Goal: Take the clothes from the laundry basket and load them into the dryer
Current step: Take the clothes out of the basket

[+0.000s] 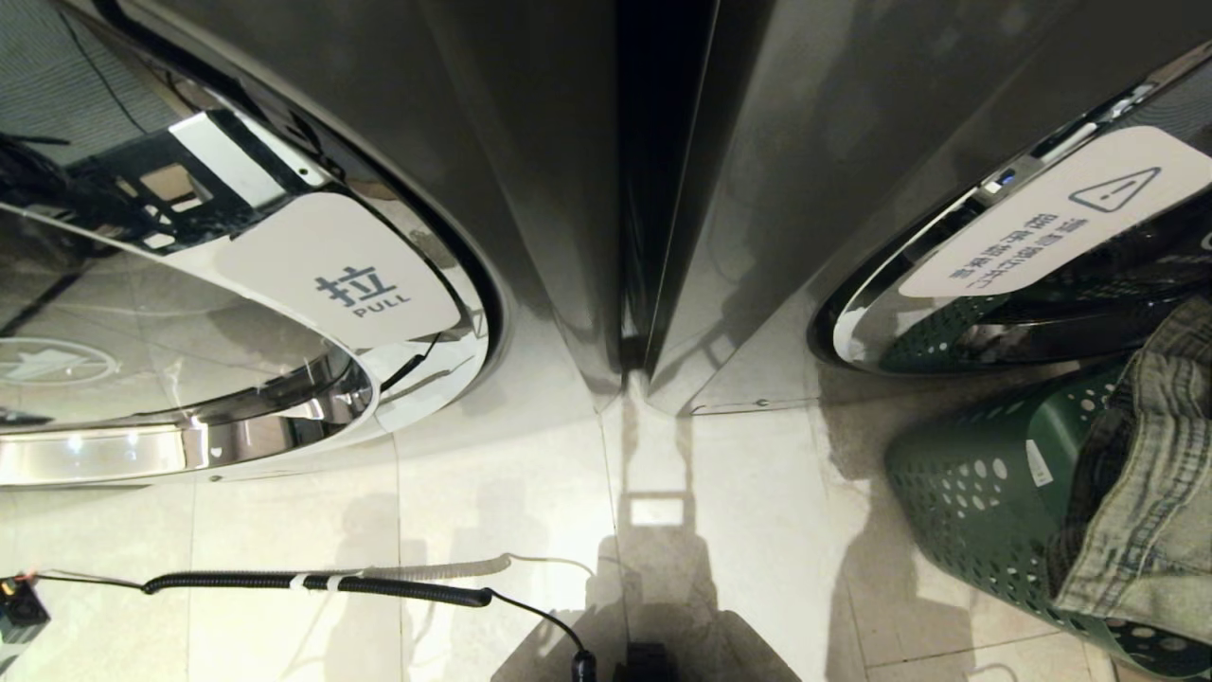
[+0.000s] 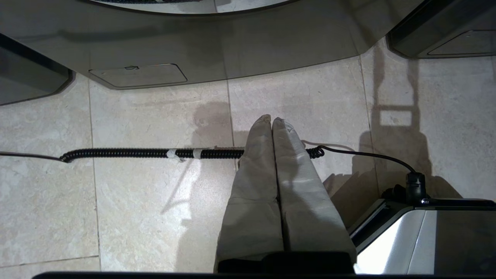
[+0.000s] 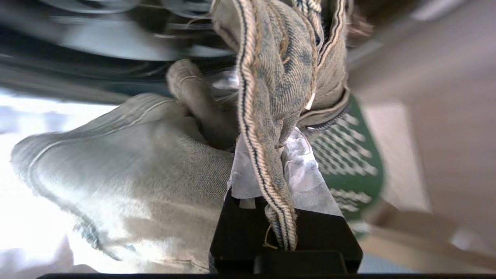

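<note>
Right gripper [image 3: 277, 155] is clamped on a seam of the denim jeans [image 3: 128, 182], which are still draped over the rim of the green laundry basket [image 1: 985, 493], just below the right-hand dryer door [image 1: 947, 284]. Left gripper [image 2: 272, 121] parked, fingers pressed together, over the floor.

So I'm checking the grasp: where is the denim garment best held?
At a thick seamed edge, as the right gripper does now: the denim garment hangs over the green basket rim, so probably come from above.
</note>
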Controlling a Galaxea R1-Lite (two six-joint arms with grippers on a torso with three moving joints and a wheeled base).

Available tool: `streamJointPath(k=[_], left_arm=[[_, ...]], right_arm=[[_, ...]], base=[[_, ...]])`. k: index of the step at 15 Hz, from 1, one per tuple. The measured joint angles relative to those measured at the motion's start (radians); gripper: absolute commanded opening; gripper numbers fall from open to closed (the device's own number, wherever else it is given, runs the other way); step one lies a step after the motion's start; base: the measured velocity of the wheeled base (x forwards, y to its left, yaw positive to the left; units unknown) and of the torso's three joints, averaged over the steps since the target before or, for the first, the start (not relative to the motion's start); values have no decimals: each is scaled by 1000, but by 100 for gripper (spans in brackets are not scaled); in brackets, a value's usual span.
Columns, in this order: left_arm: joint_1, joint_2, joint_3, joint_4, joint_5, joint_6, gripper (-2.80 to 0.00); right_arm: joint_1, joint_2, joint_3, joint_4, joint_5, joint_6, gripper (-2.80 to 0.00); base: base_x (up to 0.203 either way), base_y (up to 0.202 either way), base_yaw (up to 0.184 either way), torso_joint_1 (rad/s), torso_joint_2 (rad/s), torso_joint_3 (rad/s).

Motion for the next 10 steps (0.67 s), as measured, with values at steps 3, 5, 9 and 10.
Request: streamJointPath(k=[3,5,9,10], left_arm=[[0,0,0,0,0,0,-280],[0,0,0,0,0,0,-280],[0,0,0,0,0,0,-280],[0,0,0,0,0,0,-280]], right_arm=[[154,-106,35,86,1,5,-280],[223,-162,110,110,-12,3,-280],[267,-206,360,35,-31,4,-280],[278,-208,432,-12,-44,1,-280]], base=[[0,0,0,0,0,0],[0,0,0,0,0,0],[0,0,0,0,0,0],[0,0,0,0,0,0]])
